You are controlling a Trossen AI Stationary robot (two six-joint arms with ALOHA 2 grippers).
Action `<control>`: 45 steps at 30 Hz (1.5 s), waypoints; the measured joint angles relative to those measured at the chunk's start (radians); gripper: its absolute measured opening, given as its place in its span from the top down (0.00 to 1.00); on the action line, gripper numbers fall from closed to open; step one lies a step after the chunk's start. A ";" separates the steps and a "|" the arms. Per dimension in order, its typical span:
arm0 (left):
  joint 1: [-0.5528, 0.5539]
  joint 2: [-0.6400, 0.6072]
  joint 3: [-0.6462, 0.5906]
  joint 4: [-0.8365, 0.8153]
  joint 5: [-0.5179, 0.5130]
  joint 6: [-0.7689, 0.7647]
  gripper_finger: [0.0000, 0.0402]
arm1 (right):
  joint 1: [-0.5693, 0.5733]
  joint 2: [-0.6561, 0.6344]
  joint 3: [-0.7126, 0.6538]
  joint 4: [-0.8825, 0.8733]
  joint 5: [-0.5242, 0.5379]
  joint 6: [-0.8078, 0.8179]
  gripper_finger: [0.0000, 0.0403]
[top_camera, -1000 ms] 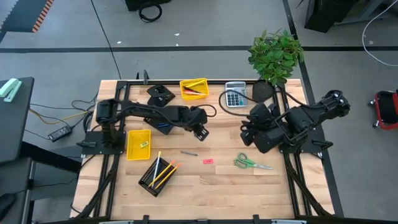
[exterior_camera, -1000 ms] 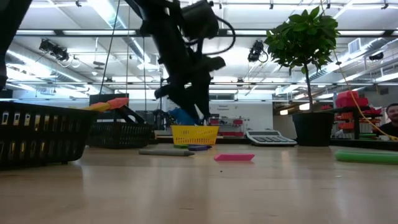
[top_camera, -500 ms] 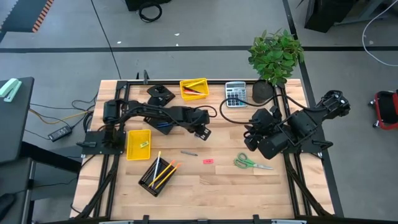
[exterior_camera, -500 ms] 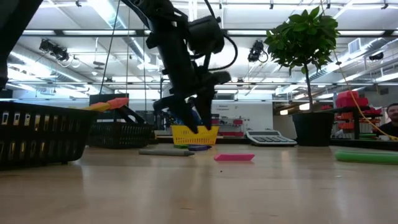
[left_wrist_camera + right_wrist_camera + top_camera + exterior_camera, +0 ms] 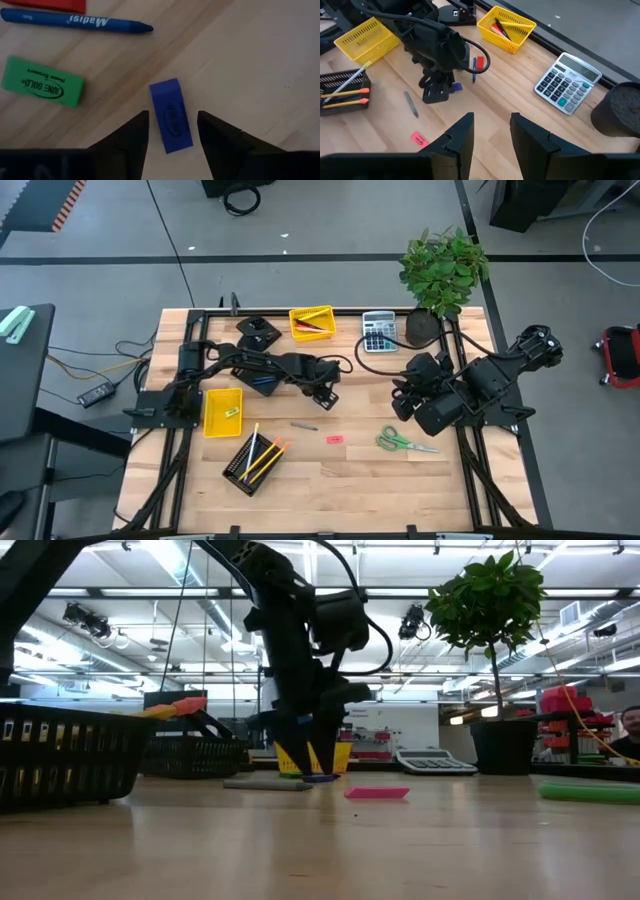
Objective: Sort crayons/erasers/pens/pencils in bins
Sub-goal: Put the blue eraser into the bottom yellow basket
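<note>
One blue eraser (image 5: 171, 115) on bench, just beside green eraser (image 5: 42, 88); left end effector (image 5: 172, 131) straddles it, fingers apart, nothing gripped yet; next: lower, close; right end effector (image 5: 491, 131) waits open, empty.

Overhead, table-level and two wrist views, table (image 5: 350, 470) shared

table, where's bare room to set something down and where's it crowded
Bare wood runs along the table's near edge, below the pink eraser and green scissors, right of the black mesh bin. Another open patch lies between the left gripper and the right gripper. It is crowded under the left gripper: blue eraser, green eraser, blue crayon.
</note>
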 joint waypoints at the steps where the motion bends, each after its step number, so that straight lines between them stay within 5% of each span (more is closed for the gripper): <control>1: 0.000 0.000 0.000 -0.002 0.000 0.000 0.55 | 0.000 0.000 0.000 0.000 0.000 0.003 0.67; 15: -0.031 0.041 0.004 -0.002 -0.018 0.017 0.60 | 0.000 0.000 0.000 0.000 -0.003 0.023 0.67; 27: -0.042 0.028 0.000 -0.002 -0.027 0.029 0.78 | 0.000 0.000 0.000 0.000 -0.003 0.012 0.67; 34: -0.018 -0.111 -0.003 -0.035 0.123 0.072 0.80 | 0.000 0.000 0.000 0.000 -0.003 0.004 0.67; 45: -0.035 -0.352 -0.003 -0.413 0.119 0.212 0.81 | 0.000 0.000 0.000 -0.003 0.042 0.003 0.67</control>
